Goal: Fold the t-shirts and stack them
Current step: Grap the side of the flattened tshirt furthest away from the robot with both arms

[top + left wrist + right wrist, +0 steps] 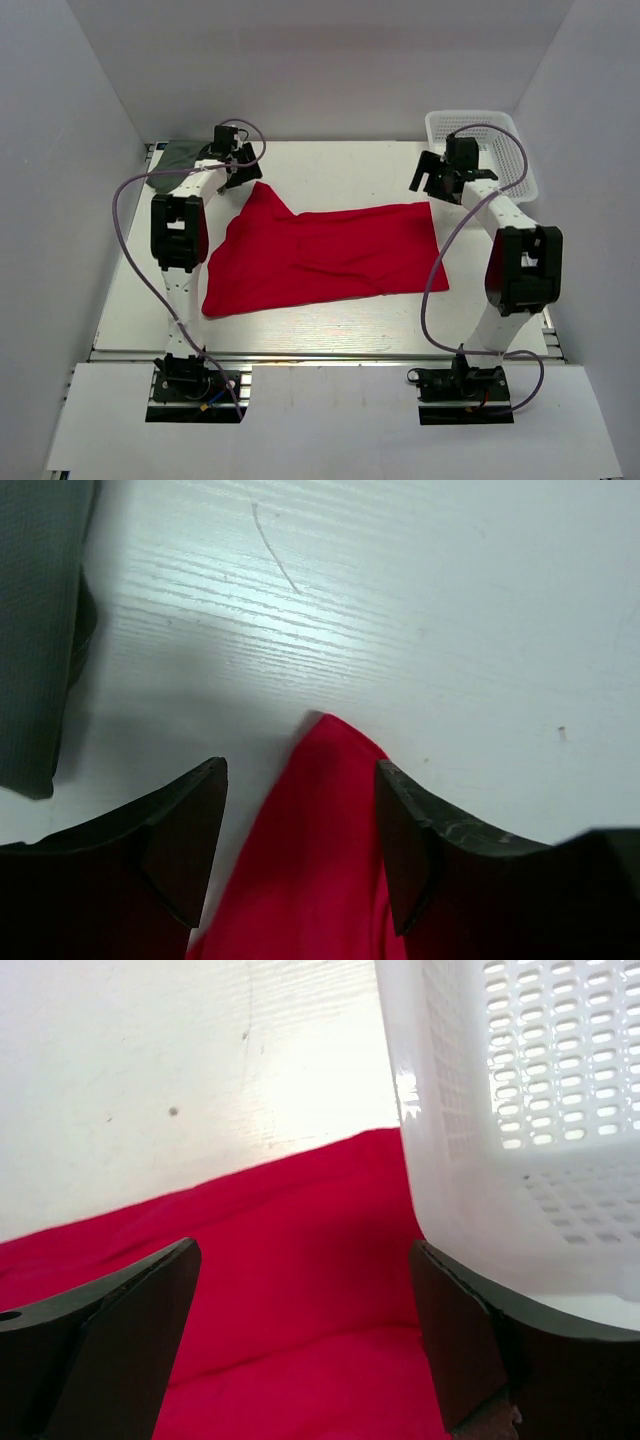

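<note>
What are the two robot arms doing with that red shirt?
They look ready to fold it. The red shirt lies spread on the table. The left gripper is open around its far left corner. The right gripper is open over its far right corner, next to the basket. Neither has grabbed it yet. A grey shirt lies at the table's far left corner.

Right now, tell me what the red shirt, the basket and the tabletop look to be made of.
The red shirt looks like soft matte cloth, fibre unclear: limp folds and wrinkles. The basket looks like white moulded plastic, slightly glossy and translucent: even rows of slots, light glowing through. The tabletop looks like white wood-grain board, faintly shiny: fine streaks and glare; core unseen.
</note>
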Controlling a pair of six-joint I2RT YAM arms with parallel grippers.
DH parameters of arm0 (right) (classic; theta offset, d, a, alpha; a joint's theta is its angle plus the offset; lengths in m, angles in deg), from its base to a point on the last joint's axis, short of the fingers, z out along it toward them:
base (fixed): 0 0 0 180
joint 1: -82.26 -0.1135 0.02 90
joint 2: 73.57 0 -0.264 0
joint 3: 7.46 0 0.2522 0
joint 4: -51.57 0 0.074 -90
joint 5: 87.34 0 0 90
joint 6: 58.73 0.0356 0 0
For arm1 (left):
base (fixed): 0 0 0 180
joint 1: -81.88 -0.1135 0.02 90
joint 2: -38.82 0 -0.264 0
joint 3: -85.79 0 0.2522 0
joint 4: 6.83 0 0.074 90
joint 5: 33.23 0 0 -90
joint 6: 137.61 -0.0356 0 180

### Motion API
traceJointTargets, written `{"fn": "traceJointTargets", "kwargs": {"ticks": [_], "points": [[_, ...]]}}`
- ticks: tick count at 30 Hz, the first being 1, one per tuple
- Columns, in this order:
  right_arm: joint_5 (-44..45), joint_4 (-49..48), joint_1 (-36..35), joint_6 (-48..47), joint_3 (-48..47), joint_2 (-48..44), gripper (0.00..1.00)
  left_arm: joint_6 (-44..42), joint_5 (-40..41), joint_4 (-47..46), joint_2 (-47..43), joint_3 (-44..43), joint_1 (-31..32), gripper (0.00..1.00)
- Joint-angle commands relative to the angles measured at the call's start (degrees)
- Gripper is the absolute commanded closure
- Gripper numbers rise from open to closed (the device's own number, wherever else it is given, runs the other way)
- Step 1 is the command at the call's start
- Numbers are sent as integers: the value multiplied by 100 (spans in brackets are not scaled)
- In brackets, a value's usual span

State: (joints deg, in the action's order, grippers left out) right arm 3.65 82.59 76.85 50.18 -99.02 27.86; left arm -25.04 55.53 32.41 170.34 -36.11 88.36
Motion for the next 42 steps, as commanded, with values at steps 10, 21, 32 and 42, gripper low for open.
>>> {"fn": "traceJointTargets", "kwargs": {"ticks": [10,21,32,42], "points": [[850,419,-232,-169,-1079,975,10,-472,-184,-209,471,-138,143,46],[1122,542,-654,-160,-1659,1678,10,-578,-606,-1114,-47,793,196,100],[1966,999,-742,656,-1861,2153,10,-578,-1327,-2249,-1269,2129,196,100],[2107,1043,-751,1105,-2064,2487,10,-1087,-1845,-2723,-2542,3526,196,100]]}}
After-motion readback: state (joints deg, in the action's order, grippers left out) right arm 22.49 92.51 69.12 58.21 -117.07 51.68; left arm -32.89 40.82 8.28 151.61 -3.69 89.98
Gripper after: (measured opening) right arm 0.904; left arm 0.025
